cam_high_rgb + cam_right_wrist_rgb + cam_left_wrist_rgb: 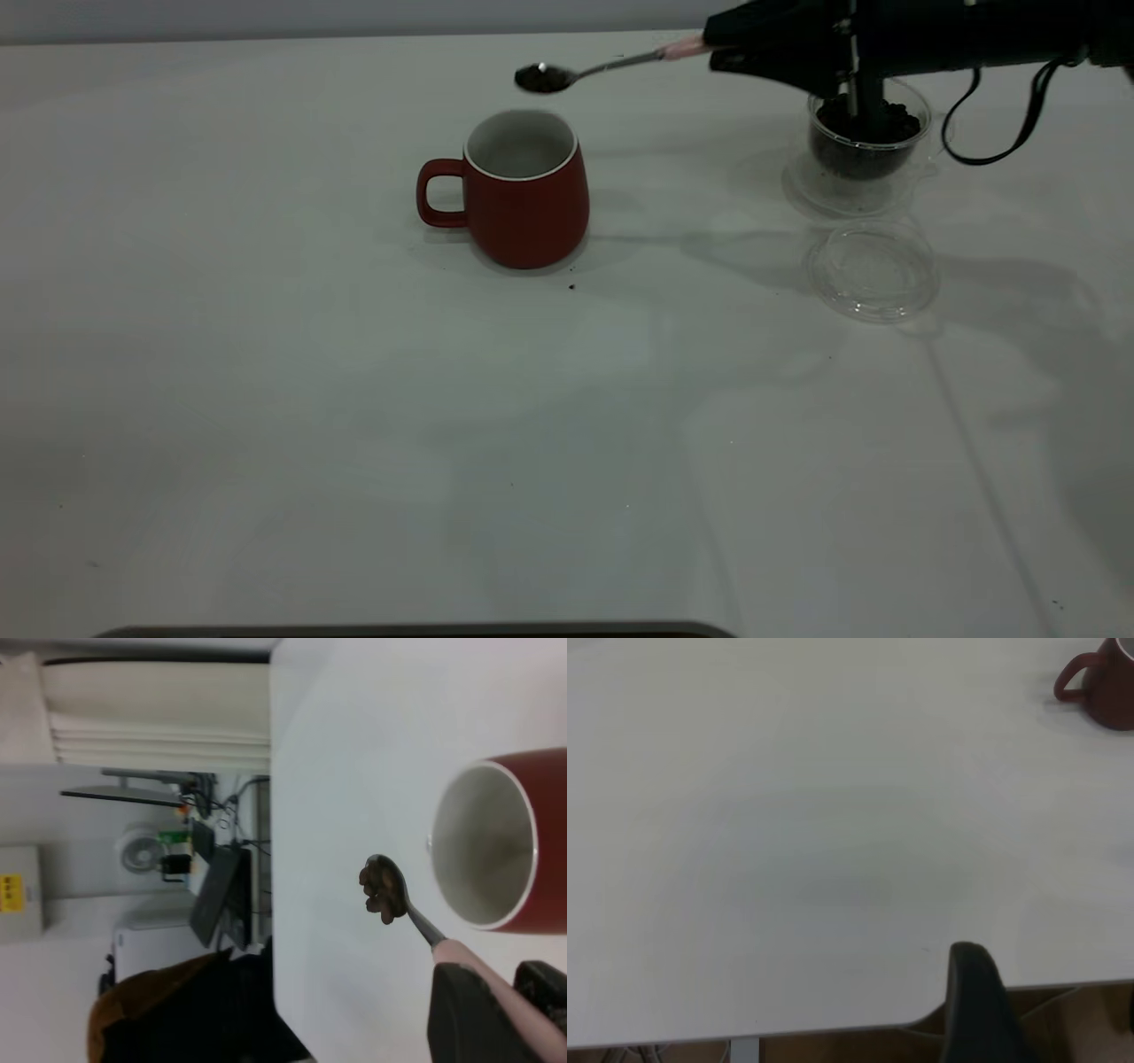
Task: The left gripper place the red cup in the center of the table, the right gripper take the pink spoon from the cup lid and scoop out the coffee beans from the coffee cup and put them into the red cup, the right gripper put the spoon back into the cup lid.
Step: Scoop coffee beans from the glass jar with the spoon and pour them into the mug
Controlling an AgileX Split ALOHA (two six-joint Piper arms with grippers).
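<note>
Above red cup (pixel 527 190): right gripper (pixel 722 46) clamps loaded pink spoon (pixel 602 66).

a lab-like room: white table (pixel 266 399), wall control box (pixel 19 893), fan (pixel 139 850).

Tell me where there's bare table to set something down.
Free: the table left of and in front of the red cup, and between it and the cup lid. Crowded: the right, where coffee cup, lid and right gripper holding the pink spoon cluster.
</note>
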